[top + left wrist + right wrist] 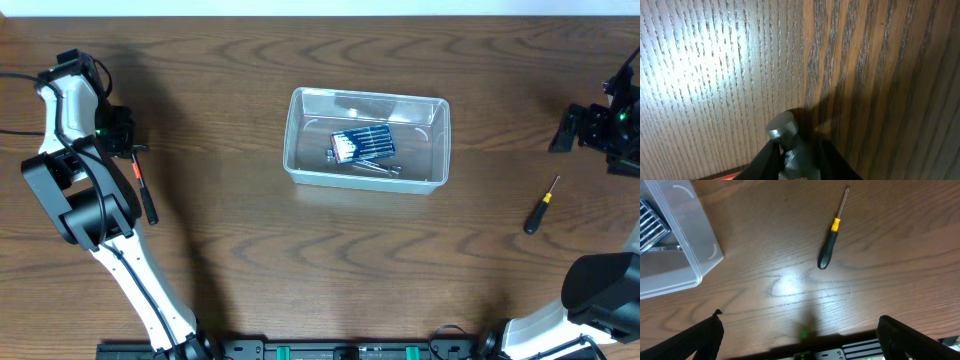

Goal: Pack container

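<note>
The container (293, 135) is a clear plastic bin at the table's middle, also seen in the right wrist view (687, 250). A blue screwdriver case (360, 143) and some metal bits lie in it. My left gripper (132, 150) at the far left is shut on the metal head of a small hammer (782, 127). The hammer's orange and black handle (143, 190) points toward the front edge. Whether it rests on the table I cannot tell. My right gripper (562, 130) hovers open at the far right, nothing between its fingers (695, 340).
A screwdriver (540, 207) with a black handle and yellow collar lies on the wood at the right, in front of the right gripper (800, 325); it also shows in the right wrist view (829, 247). The container's near corner (715, 255) is left of it.
</note>
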`<action>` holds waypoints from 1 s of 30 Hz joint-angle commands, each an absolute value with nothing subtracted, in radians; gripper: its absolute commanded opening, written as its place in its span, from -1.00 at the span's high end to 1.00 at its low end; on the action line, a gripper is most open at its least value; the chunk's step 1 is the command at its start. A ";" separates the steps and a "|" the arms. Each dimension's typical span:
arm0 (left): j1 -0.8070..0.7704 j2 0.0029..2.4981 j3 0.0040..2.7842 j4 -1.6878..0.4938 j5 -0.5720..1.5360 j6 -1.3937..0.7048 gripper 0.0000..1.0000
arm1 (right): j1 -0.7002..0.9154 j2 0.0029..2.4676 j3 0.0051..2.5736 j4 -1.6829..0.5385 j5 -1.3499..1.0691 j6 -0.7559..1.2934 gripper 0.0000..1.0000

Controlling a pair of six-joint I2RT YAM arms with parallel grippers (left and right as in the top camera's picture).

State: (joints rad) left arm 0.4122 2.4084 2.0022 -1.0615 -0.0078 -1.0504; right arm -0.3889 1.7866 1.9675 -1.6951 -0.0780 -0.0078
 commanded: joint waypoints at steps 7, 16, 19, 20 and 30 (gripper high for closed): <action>0.414 2.432 1.967 -1.069 -0.009 -1.052 0.77 | -0.378 1.786 1.965 -1.698 -0.068 -0.009 -0.98; 0.414 2.432 1.954 -1.069 -0.009 -1.052 0.89 | -0.378 1.786 1.965 -1.699 -0.068 -0.009 -0.99; 0.414 2.432 1.954 -1.069 -0.009 -1.051 0.89 | -0.378 1.786 1.965 -1.698 -0.068 -0.009 -0.99; 0.414 2.432 1.954 -1.069 -0.009 -1.042 0.89 | -0.378 1.786 1.965 -1.698 -0.068 -0.009 -0.99; 0.413 2.421 1.959 -1.070 -0.008 -0.847 0.88 | -0.378 1.786 1.965 -1.698 -0.068 -0.009 -0.98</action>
State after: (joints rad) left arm 0.4122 2.4042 1.9938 -1.0660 -0.0082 -0.9508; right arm -0.3889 1.7866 1.9675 -1.6955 -0.0742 -0.0078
